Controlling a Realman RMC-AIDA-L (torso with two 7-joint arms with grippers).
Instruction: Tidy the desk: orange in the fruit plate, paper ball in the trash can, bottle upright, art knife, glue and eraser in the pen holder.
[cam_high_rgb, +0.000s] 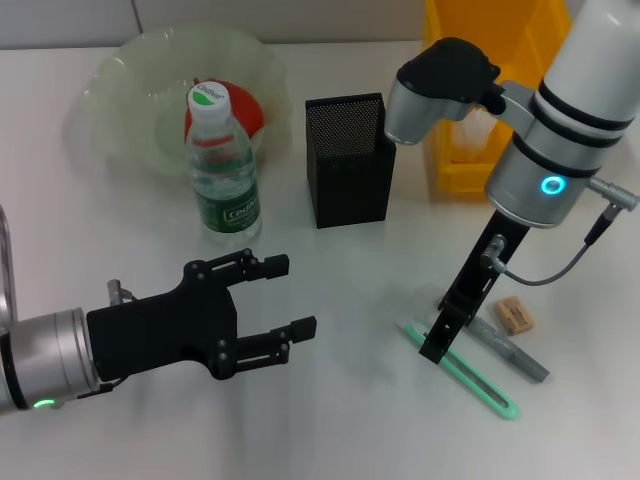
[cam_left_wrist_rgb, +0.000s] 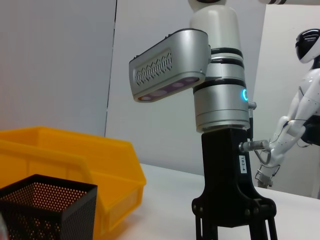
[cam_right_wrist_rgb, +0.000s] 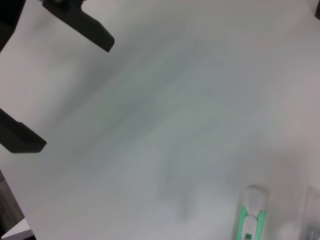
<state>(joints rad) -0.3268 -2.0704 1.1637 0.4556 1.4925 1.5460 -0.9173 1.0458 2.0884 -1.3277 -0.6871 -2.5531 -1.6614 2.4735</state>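
I see both arms as silver cylinders banded in black and white. My right tool (cam_high_rgb: 447, 325) is matte black, beneath a glowing cyan ring, with a grey cable looping beside it. My left tool (cam_high_rgb: 283, 296) shows black bolted fingers and a green light.

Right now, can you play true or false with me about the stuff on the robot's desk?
1. The bottle is standing up. True.
2. The orange lies on the bare desk. False: it sits in the green plate.
3. The eraser is inside the black pen holder. False: it lies on the desk beside the grey glue stick.
4. The right gripper reaches down at the green knife. True.
5. The left gripper holds the bottle. False: its jaws are open and hold nothing.
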